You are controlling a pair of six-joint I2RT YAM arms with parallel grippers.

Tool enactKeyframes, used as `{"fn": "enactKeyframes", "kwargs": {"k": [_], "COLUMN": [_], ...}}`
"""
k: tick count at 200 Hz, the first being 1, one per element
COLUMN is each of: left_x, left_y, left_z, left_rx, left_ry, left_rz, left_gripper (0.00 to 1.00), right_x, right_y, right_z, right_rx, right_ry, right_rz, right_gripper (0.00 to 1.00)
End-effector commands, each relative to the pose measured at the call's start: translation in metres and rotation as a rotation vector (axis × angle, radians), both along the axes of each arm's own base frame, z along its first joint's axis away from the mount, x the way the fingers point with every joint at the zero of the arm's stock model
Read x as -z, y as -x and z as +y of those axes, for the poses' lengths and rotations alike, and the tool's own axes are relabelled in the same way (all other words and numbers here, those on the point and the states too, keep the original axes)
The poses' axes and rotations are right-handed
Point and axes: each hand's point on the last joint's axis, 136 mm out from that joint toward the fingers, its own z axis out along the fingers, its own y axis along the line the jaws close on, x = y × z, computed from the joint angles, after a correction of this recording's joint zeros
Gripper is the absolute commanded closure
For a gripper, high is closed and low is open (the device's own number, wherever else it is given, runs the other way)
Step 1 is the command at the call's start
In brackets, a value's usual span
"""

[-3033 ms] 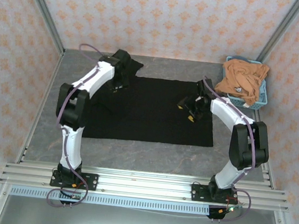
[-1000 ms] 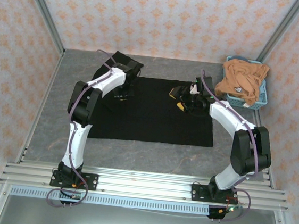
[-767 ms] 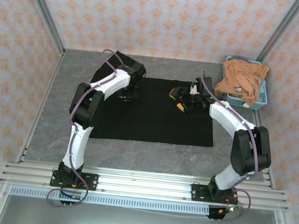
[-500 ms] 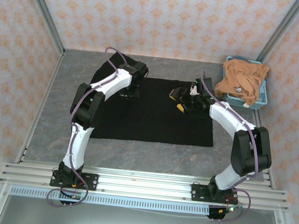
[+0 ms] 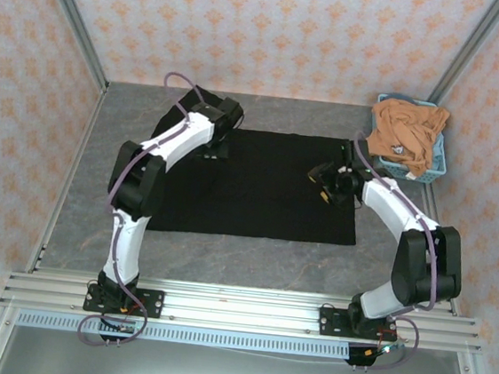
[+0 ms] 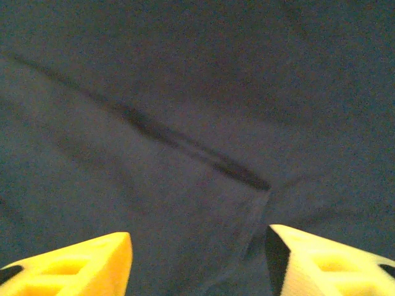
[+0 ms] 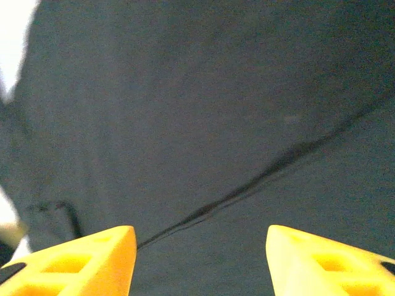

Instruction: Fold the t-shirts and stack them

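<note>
The black t-shirt [image 5: 257,197] lies flat on the grey table as a wide rectangle, with no print showing. My left gripper [image 5: 220,148] hovers at its far left corner. In the left wrist view the left gripper [image 6: 199,239] is open, its yellow fingers [image 6: 92,259] apart over a folded cloth edge [image 6: 185,145]. My right gripper [image 5: 322,179] is over the shirt's far right part. In the right wrist view the right gripper [image 7: 200,233] is open above a dark crease [image 7: 265,172]. The orange-tan t-shirt [image 5: 404,136] sits bunched in the basket.
The light blue plastic basket [image 5: 436,166] stands at the back right corner against the patterned wall. Bare grey table [image 5: 80,187] runs along the left and in front of the black shirt. Metal rails [image 5: 237,309] cross the near edge.
My left gripper, part open a second ago, has opened a little wider. My right arm has drawn back to the right and nearer, with its jaws a little narrower.
</note>
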Motion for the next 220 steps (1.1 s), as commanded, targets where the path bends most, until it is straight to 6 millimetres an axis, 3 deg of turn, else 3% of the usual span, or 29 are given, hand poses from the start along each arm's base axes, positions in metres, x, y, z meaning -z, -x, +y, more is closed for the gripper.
{"fn": "enactKeyframes", "kwargs": {"k": [1, 16, 34, 69, 86, 137, 179, 220], "left_x": [-0.008, 0.009, 0.036, 0.081, 0.095, 0.087, 0.083, 0.086], "left_y": [0.042, 0.073, 0.096, 0.120, 0.139, 0.193, 0.227, 0.244], "left_z": [0.041, 0.067, 0.091, 0.109, 0.115, 0.136, 0.141, 0.147], "left_rx": [-0.208, -0.333, -0.465, -0.610, -0.681, -0.720, -0.715, -0.694], "left_ry": [0.060, 0.119, 0.188, 0.204, 0.180, 0.050, 0.013, -0.032], "left_rz": [0.035, 0.086, 0.138, 0.246, 0.293, 0.306, 0.323, 0.348], "left_gripper": [0.49, 0.62, 0.75, 0.84, 0.94, 0.93, 0.94, 0.94], "right_x": [0.028, 0.043, 0.059, 0.085, 0.092, 0.098, 0.096, 0.100], "right_y": [0.031, 0.040, 0.047, 0.074, 0.095, 0.152, 0.169, 0.189], "right_z": [-0.025, -0.028, -0.030, -0.044, -0.051, -0.048, -0.039, -0.033], "right_rx": [0.051, 0.043, 0.046, 0.083, 0.095, 0.147, 0.103, 0.111], "right_ry": [0.106, 0.134, 0.151, 0.231, 0.271, 0.236, 0.260, 0.274], "right_rz": [0.173, 0.258, 0.342, 0.530, 0.610, 0.742, 0.769, 0.801], "right_gripper": [0.47, 0.51, 0.56, 0.58, 0.56, 0.53, 0.52, 0.52]}}
